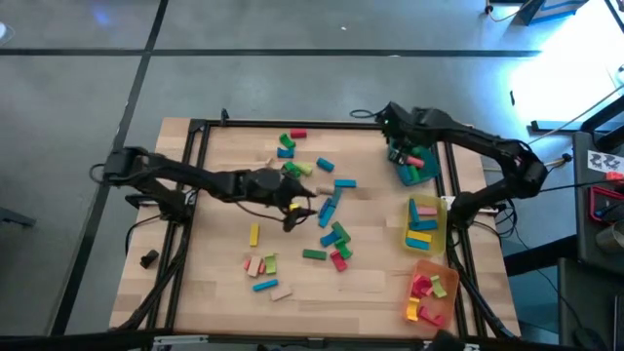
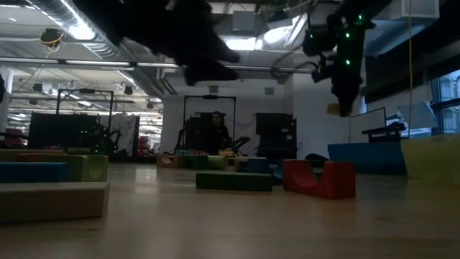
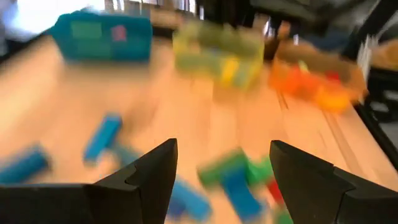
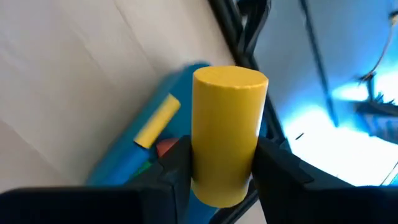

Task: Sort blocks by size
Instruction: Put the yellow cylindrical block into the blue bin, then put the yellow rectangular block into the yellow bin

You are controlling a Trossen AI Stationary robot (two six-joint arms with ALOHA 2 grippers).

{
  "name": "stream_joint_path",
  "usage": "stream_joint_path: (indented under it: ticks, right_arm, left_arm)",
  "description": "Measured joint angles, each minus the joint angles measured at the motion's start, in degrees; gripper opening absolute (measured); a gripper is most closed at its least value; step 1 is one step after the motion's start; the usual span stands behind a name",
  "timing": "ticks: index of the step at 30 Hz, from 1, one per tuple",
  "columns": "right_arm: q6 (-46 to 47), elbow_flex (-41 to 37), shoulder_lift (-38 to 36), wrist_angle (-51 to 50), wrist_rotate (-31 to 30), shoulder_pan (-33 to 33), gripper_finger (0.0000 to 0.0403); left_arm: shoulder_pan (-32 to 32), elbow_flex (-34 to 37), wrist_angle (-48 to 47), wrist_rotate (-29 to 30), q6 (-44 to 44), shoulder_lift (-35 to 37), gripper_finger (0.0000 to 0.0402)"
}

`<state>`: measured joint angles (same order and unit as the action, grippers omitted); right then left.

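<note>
Many coloured wooden blocks (image 1: 331, 210) lie scattered on the middle of the table, with a smaller group (image 1: 263, 265) nearer the front. My right gripper (image 1: 395, 144) hovers over the teal tray (image 1: 417, 171) at the far right, shut on a yellow cylinder block (image 4: 227, 118). The tray (image 4: 134, 152) below it holds a yellow bar and a red piece. My left gripper (image 1: 292, 213) hangs open above the middle blocks. In the left wrist view its fingers (image 3: 158, 171) stand wide apart with nothing between them. My right gripper pinches the yellow cylinder's curved side (image 4: 205, 171) between its two fingers, near one end. The rest of the cylinder sticks out past the fingertips. The fingers slant down from above. The cylinder is lifted clear, above the teal tray.
A yellow tray (image 1: 426, 226) with blue and yellow bars and an orange tray (image 1: 432, 292) with red and yellow pieces stand along the right edge. A small dark lump (image 1: 148, 258) lies on the table's left margin. A black frame borders the table.
</note>
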<state>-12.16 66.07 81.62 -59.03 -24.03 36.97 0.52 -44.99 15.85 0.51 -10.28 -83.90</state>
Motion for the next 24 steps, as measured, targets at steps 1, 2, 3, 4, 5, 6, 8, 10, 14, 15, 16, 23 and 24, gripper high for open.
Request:
stream_joint_path:
  ticks: [1,2,3,4,5,6,8,10,14,15,16,23,24]
  right_arm:
    - [-0.10,-0.90,0.00,0.50,0.81,1.63,0.0136]
    - [-0.12,-1.95,0.00,1.18,1.81,3.38,0.0136]
    - [-0.18,-3.06,0.00,2.02,2.89,4.91,0.0136]
    - [-0.20,-4.06,0.00,3.07,4.13,6.26,0.0136]
    - [-0.27,-5.09,0.00,4.13,5.19,7.53,0.0138]
    - [-0.40,-6.06,0.00,4.90,6.13,8.56,0.0140]
    - [-0.57,-7.61,0.00,6.45,6.77,9.93,0.0149]
    - [-0.62,-8.78,0.00,8.40,7.01,10.61,0.0162]
    - [-0.56,-9.84,0.00,9.92,7.12,10.72,0.0189]
    - [-0.57,-9.84,0.00,10.00,7.18,10.69,0.0193]
    - [-0.57,-9.84,0.00,10.08,7.17,10.69,0.0197]
    - [-0.27,-9.84,0.00,12.14,7.78,10.69,0.0201]
    - [-0.27,-9.84,0.00,12.34,8.13,10.69,0.0201]
  left_arm:
    - [-0.30,0.00,-4.03,-0.02,-1.20,1.84,0.0241]
    - [-0.56,0.00,-8.18,-0.03,-2.34,3.83,0.0241]
    - [-0.89,0.00,-12.40,0.00,-3.55,5.48,0.0241]
    - [-1.20,0.00,-16.30,0.04,-5.09,7.24,0.0241]
    - [-1.58,0.00,-20.11,0.07,-6.66,8.64,0.0241]
    - [-1.99,0.00,-23.89,0.05,-8.52,10.01,0.0241]
    - [-2.94,0.00,-31.47,-0.06,-13.00,12.25,0.0241]
    - [-4.18,0.00,-38.29,-0.10,-18.45,13.74,0.0241]
    - [-7.13,0.00,-49.91,-0.05,-31.91,14.27,0.0241]
    - [-7.98,0.00,-52.59,0.12,-35.74,14.21,0.0241]
    - [-8.71,0.00,-54.77,0.13,-39.65,14.00,0.0241]
    - [-12.97,0.44,-61.90,1.64,-58.18,12.21,0.0241]
    - [-13.35,0.64,-61.50,1.99,-59.64,11.61,0.0241]
